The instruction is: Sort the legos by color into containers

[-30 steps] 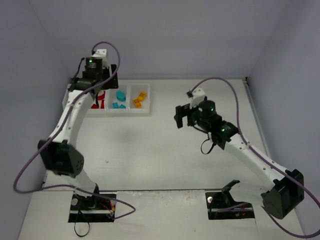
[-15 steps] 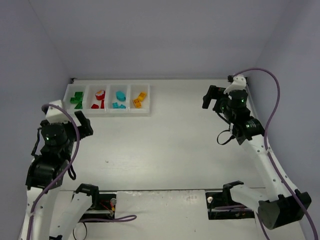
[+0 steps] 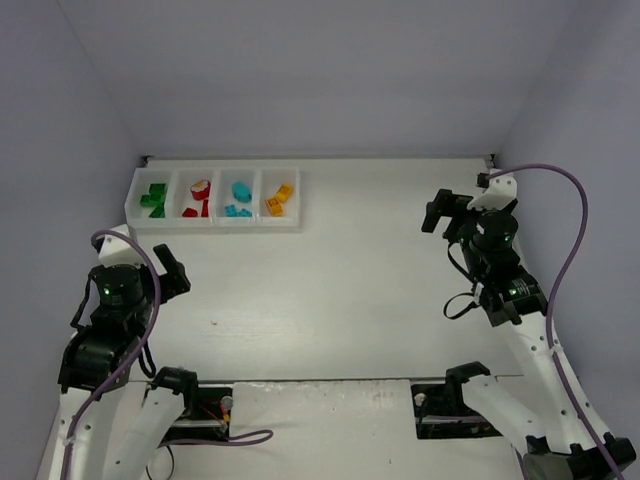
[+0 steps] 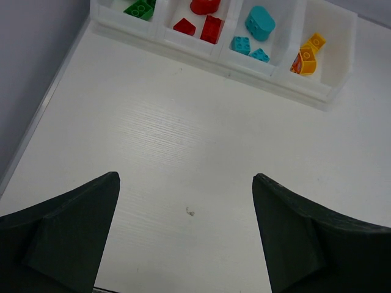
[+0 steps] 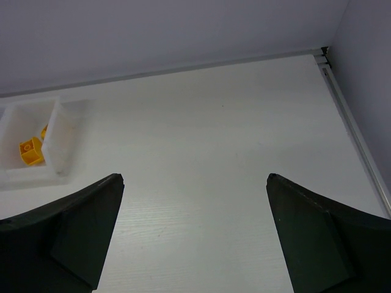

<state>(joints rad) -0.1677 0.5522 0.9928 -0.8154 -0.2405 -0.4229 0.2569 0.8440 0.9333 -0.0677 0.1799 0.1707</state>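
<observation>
Lying sorted in the containers [image 3: 215, 225] at the far left of the tabletop [image 3: 340, 290]: green legos [image 4: 139, 8], red legos [image 4: 211, 28], cyan legos [image 4: 259, 22], yellow-orange legos [image 4: 308, 54], one colour per compartment as far as the small view tells. Left pincer [image 4: 186, 183] spread, empty, above the tabletop near the containers. Right pincer [image 5: 195, 180] spread, empty, well apart at right.

Working from afar, I find my passing room on the wide stretch of table [image 3: 340, 290] between the left gripper [image 3: 175, 272] and the right gripper [image 3: 440, 212], where either one could sweep across. The tray [image 3: 250, 225] stands in the way in the far left corner, its upright sides raised off the surface and the left wall [image 3: 70, 150] close beside it. The right wall [image 3: 585, 130] hems in the right gripper on its outer side.
</observation>
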